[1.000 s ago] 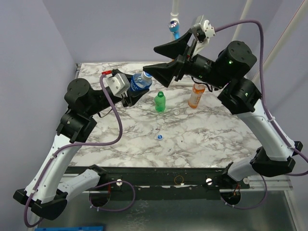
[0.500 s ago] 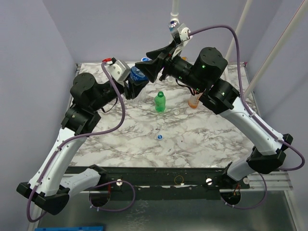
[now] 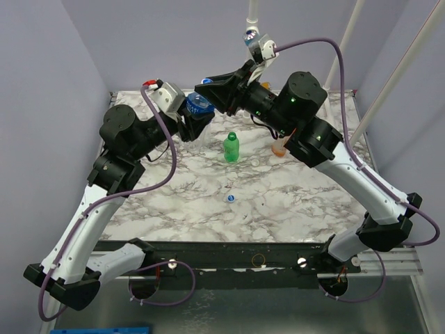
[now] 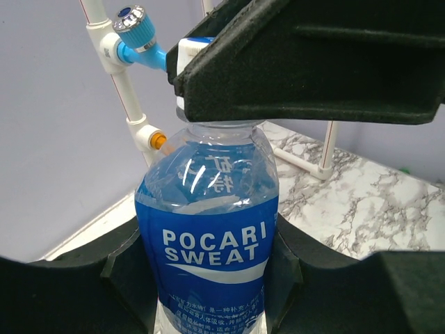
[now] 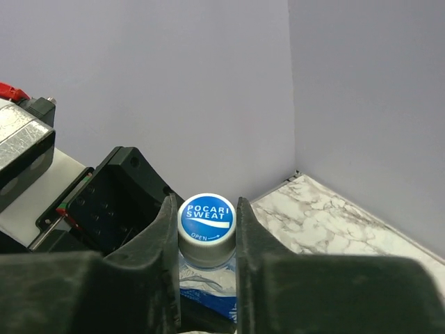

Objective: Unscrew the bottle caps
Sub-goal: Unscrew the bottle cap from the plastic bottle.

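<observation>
My left gripper (image 3: 195, 120) (image 4: 208, 278) is shut on the clear bottle with the blue label (image 3: 198, 106) (image 4: 207, 229) and holds it tilted above the table's back left. My right gripper (image 3: 204, 86) (image 5: 206, 226) reaches in from the right, its two fingers pressed on either side of this bottle's blue-topped cap (image 5: 206, 217) (image 4: 183, 54). A green bottle (image 3: 231, 147) stands mid-table. An orange bottle (image 3: 279, 147) stands right of it, partly hidden by the right arm. One loose cap (image 3: 230, 197) lies on the marble.
White pipes with a blue fitting (image 3: 249, 35) (image 4: 136, 29) and an orange fitting (image 4: 159, 141) rise behind the table's back edge. Purple walls close in the left, back and right sides. The marble tabletop (image 3: 299, 202) ends at a black front rail.
The right arm swung left to the held bottle and its jaws went from open to shut on the cap. The left arm moved the bottle slightly towards the back.
</observation>
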